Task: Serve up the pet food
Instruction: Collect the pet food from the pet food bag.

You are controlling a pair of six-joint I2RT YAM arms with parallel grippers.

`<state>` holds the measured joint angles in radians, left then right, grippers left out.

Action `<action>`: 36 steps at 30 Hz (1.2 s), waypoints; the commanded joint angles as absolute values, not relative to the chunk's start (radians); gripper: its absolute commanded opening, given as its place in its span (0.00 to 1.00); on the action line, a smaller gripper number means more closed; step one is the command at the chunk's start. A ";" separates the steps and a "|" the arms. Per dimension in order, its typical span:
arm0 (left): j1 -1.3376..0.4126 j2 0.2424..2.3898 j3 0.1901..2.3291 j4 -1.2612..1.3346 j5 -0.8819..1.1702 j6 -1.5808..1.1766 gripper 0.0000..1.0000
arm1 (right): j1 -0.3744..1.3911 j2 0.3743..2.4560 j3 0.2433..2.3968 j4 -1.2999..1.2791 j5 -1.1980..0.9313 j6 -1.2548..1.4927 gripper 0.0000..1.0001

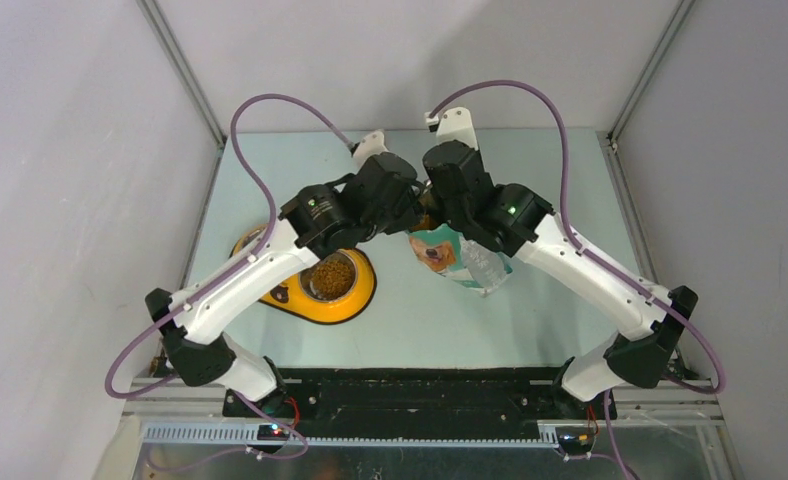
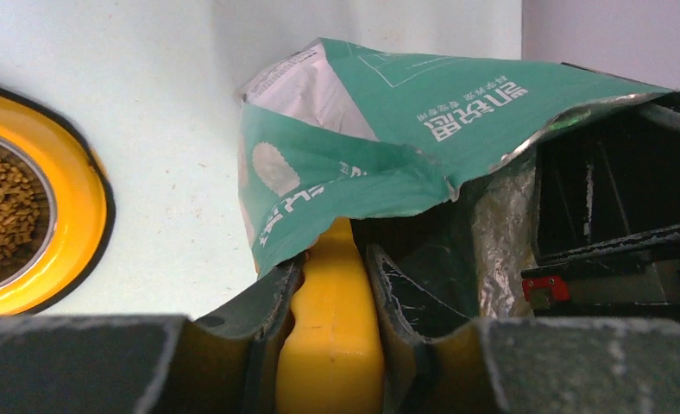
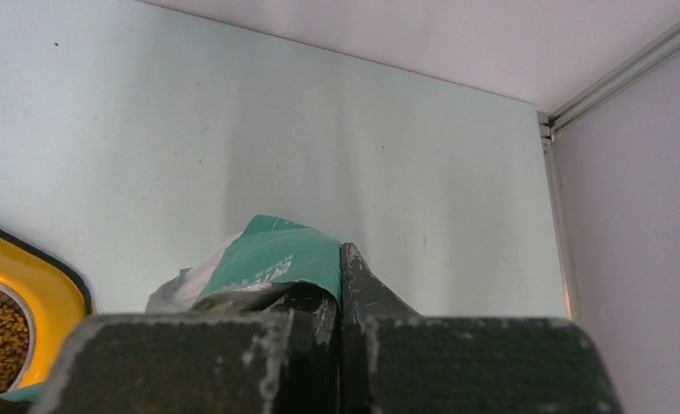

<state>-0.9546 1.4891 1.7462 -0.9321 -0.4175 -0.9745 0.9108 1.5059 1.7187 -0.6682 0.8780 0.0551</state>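
Observation:
The pet food (image 1: 332,277) fills a steel bowl in the yellow feeder (image 1: 365,295), left of centre; the left wrist view shows the same kibble (image 2: 0,216) at its left edge. The green-and-white bag (image 1: 450,255) stands upright at the table's middle. My left gripper (image 2: 336,259) is shut on the orange scoop's handle (image 2: 330,336), which runs into the bag's open mouth (image 2: 388,147); the scoop's bowl is hidden inside. My right gripper (image 3: 336,276) is shut on the bag's top rim (image 3: 276,254), a fold of it pinched between the fingers.
Both wrists meet above the bag. The feeder's second bowl (image 1: 250,243) lies partly under the left arm. Grey walls with metal rails (image 1: 630,100) close in the pale green table (image 1: 570,180) at the back and sides.

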 commanded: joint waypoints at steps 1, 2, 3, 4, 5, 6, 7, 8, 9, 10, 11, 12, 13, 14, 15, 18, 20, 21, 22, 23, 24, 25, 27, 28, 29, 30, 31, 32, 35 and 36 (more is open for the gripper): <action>-0.973 1.493 1.800 -1.142 -0.581 -1.019 0.00 | 0.920 1.404 1.718 -0.438 1.056 -0.055 0.00; -0.978 1.506 1.803 -1.163 -0.630 -1.029 0.00 | 0.923 1.404 1.709 -0.417 1.069 -0.070 0.00; -0.984 1.515 1.819 -1.216 -0.653 -1.051 0.00 | 0.929 1.403 1.689 -0.396 1.076 -0.089 0.00; -0.986 1.536 1.831 -1.245 -0.692 -1.063 0.00 | 0.932 1.401 1.681 -0.391 1.085 -0.096 0.00; -0.987 1.548 1.860 -1.308 -0.710 -1.083 0.00 | 0.938 1.401 1.669 -0.387 1.087 -0.097 0.00; -0.988 1.573 1.877 -1.338 -0.749 -1.094 0.00 | 0.940 1.401 1.665 -0.387 1.087 -0.095 0.00; -0.990 1.585 1.909 -1.396 -0.769 -1.114 0.00 | 0.943 1.400 1.657 -0.387 1.086 -0.089 0.00; -0.990 1.605 1.931 -1.417 -0.800 -1.117 0.00 | 0.947 1.399 1.649 -0.388 1.076 -0.086 0.00; -0.989 1.614 1.936 -1.438 -0.809 -1.110 0.00 | 0.947 1.397 1.644 -0.394 1.069 -0.077 0.00; -0.989 1.628 1.940 -1.439 -0.818 -1.107 0.00 | 0.947 1.397 1.632 -0.397 1.066 -0.072 0.00; -0.989 1.638 1.935 -1.419 -0.816 -1.088 0.00 | 0.947 1.396 1.626 -0.398 1.066 -0.060 0.00; -0.988 1.641 1.919 -1.401 -0.797 -1.075 0.00 | 0.945 1.391 1.614 -0.397 1.066 -0.054 0.00; -0.988 1.645 1.908 -1.353 -0.772 -1.052 0.00 | 0.945 1.389 1.608 -0.397 1.061 -0.041 0.00; -0.988 1.648 1.885 -1.324 -0.754 -1.023 0.00 | 0.945 1.385 1.600 -0.398 1.056 -0.030 0.00; -0.988 1.652 1.873 -1.267 -0.724 -1.013 0.00 | 0.945 1.384 1.599 -0.404 1.046 -0.024 0.00; -0.989 1.667 1.848 -1.160 -0.670 -0.964 0.00 | 0.943 1.378 1.596 -0.423 1.034 -0.006 0.00; -0.988 1.683 1.839 -1.098 -0.623 -0.927 0.00 | 0.938 1.370 1.588 -0.438 1.012 0.017 0.00; -0.988 1.691 1.831 -1.069 -0.572 -0.911 0.00 | 0.931 1.367 1.582 -0.446 0.987 0.028 0.00; -0.985 1.695 1.811 -1.018 -0.542 -0.884 0.00 | 0.926 1.364 1.580 -0.468 0.977 0.058 0.00; -0.984 1.702 1.801 -0.992 -0.479 -0.876 0.00 | 0.914 1.362 1.574 -0.481 0.958 0.075 0.00; -0.978 1.705 1.779 -0.944 -0.446 -0.861 0.00 | 0.907 1.360 1.571 -0.505 0.948 0.108 0.00; -0.975 1.706 1.767 -0.918 -0.389 -0.854 0.00 | 0.894 1.355 1.560 -0.514 0.929 0.122 0.00; -0.964 1.700 1.726 -0.843 -0.324 -0.845 0.00 | 0.876 1.341 1.536 -0.527 0.898 0.151 0.00; -0.957 1.695 1.701 -0.795 -0.282 -0.840 0.00 | 0.871 1.337 1.528 -0.535 0.881 0.167 0.00; -0.953 1.693 1.678 -0.771 -0.258 -0.836 0.00 | 0.860 1.328 1.512 -0.541 0.871 0.173 0.00; -0.945 1.688 1.669 -0.724 -0.219 -0.834 0.00 | 0.854 1.322 1.505 -0.558 0.849 0.192 0.00; -0.942 1.686 1.650 -0.703 -0.205 -0.837 0.00 | 0.840 1.313 1.490 -0.566 0.837 0.214 0.00; -0.938 1.681 1.642 -0.663 -0.180 -0.838 0.00 | 0.833 1.304 1.483 -0.582 0.817 0.223 0.00; -0.922 1.663 1.596 -0.555 -0.113 -0.844 0.00 | 0.792 1.287 1.451 -0.625 0.793 0.271 0.00; -0.914 1.647 1.583 -0.531 -0.073 -0.847 0.00 | 0.775 1.278 1.438 -0.633 0.782 0.279 0.00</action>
<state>-0.9337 1.6348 1.6661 -0.6754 -0.3222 -0.8177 0.8398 1.3380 1.4757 -0.5198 0.7708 0.2001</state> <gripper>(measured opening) 0.319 0.008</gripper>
